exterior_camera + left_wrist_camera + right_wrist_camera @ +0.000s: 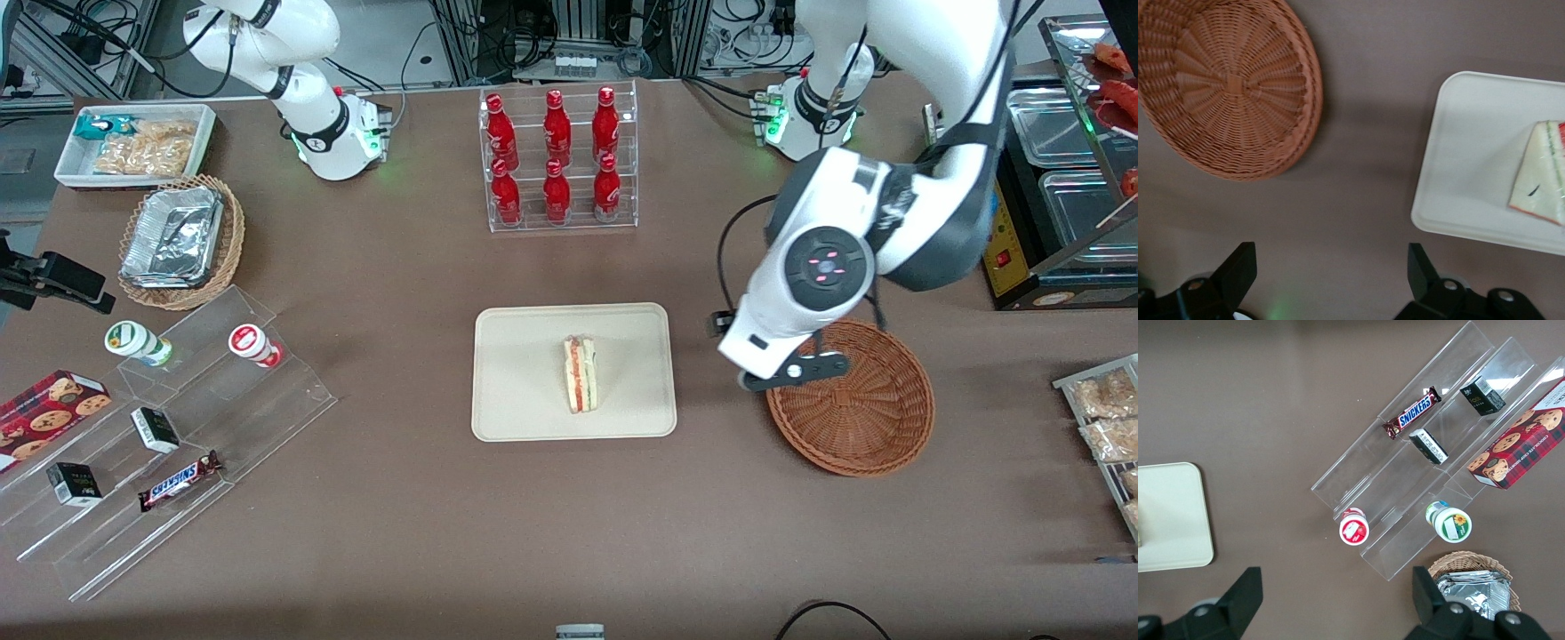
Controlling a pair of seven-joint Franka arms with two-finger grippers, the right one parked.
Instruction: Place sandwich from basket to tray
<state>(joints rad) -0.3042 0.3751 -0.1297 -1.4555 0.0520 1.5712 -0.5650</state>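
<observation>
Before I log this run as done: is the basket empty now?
Empty: the basket shows only bare weave, the sandwich lies on the tray, and the open gripper hangs over bare table.

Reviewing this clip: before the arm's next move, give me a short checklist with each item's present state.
1. Sandwich on the tray: ok, it lies within the rim, near the middle.
2. Basket emptied: ok, nothing shows in it in the front or left wrist view.
3. Gripper free of load: ok, fingers spread, nothing between them.
4. Gripper off the tray: ok, it hangs over bare table between basket and tray.
5. Sandwich intact: cannot tell; one side only is seen.
6. Arm above the basket rim: cannot tell how high from these views.
</observation>
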